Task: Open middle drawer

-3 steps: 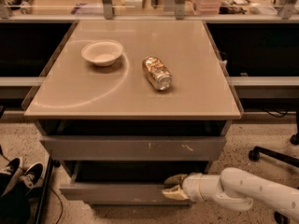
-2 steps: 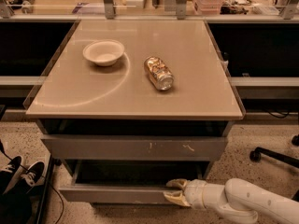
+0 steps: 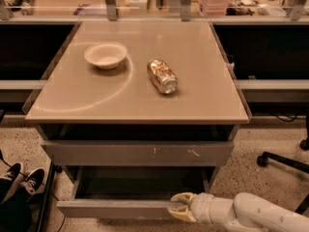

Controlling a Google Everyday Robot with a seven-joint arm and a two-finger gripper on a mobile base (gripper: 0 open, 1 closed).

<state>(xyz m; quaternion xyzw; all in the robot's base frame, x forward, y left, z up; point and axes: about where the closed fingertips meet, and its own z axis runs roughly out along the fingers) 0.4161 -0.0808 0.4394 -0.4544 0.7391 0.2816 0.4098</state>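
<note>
The middle drawer (image 3: 116, 209) is a plain grey front without scratches, below the taller grey front with white scratch marks (image 3: 137, 152). It stands pulled out towards me, and its dark inside (image 3: 140, 180) shows. My gripper (image 3: 179, 208), with yellowish fingers on a white arm (image 3: 251, 216), comes in from the lower right. It is slightly open at the right end of the drawer front's top edge.
On the beige cabinet top (image 3: 203, 95) stand a white bowl (image 3: 106, 55) and a crushed can (image 3: 162, 75) lying on its side. A person's shoes (image 3: 19, 178) are at the lower left. An office chair base (image 3: 285, 161) is at the right.
The middle drawer has slid further out towards me. My gripper has moved with it, lower in the view.
</note>
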